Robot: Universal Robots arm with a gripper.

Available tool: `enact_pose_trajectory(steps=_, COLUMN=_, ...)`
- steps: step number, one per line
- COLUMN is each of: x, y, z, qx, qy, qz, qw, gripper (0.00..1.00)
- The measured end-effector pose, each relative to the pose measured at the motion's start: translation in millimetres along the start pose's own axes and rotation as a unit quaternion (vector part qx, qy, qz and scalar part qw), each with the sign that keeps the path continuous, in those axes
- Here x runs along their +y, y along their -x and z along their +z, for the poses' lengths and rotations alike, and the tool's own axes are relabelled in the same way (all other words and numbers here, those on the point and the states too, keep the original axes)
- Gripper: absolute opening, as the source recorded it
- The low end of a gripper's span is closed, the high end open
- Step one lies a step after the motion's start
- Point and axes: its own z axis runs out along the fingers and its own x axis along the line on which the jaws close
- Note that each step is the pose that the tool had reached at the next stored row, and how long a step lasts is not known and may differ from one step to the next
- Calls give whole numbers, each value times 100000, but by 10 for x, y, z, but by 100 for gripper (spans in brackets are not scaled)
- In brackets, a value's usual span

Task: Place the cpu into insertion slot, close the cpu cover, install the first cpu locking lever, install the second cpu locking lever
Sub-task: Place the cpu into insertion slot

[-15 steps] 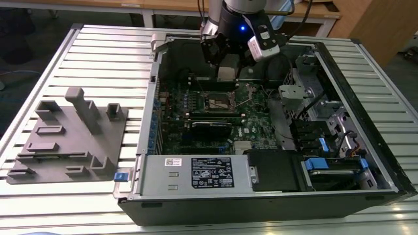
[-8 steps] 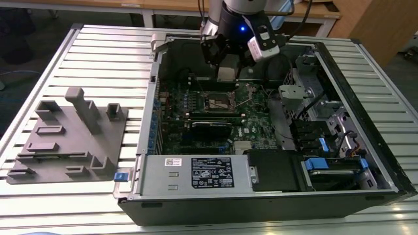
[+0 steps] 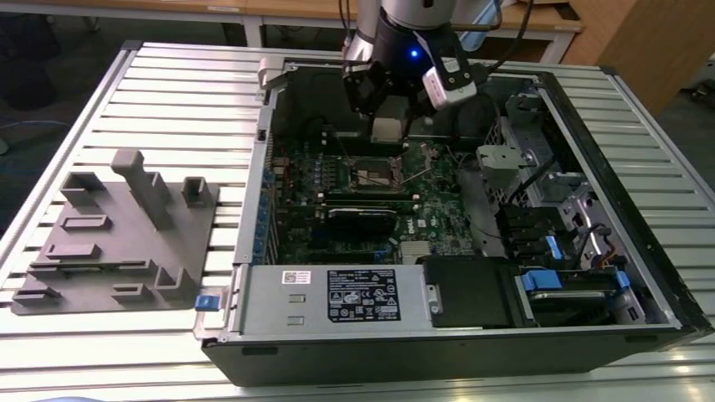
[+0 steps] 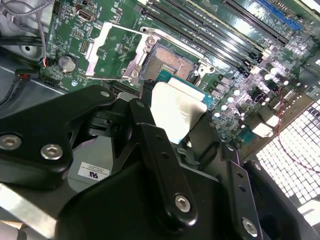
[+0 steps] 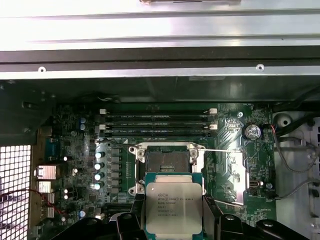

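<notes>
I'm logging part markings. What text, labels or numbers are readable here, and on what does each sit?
cpu, held in the tool: several printed lines, too small to read.
Black label on the grey box: print too small to read.
White sticker in the second wrist view: blurred, unreadable.
Nothing can be quoted reliably.

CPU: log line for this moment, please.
gripper shut on cpu | cpu near insertion slot, not seated | cpu cover open

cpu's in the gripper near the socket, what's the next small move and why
Probably ease the cpu across until it sits squarely over the insertion slot. The gripper holds it apparently short of the empty slot in the first wrist view, and the cpu cover is swung open.
</notes>
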Motion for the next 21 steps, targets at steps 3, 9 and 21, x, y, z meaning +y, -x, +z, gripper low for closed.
enact_pose_trajectory(steps=3, x=-6, y=0, z=68, qx=-90, qy=2, qz=6, qw=100000, gripper=54)
enact_pose_trajectory(steps=9, x=-13, y=-8, z=145, qx=-691, qy=17, qz=-79, qw=99998, gripper=54)
enact_pose_trajectory(steps=21, x=-15, y=-45, z=259, qx=-764, qy=-81, qz=-85, qw=99997, gripper=54)
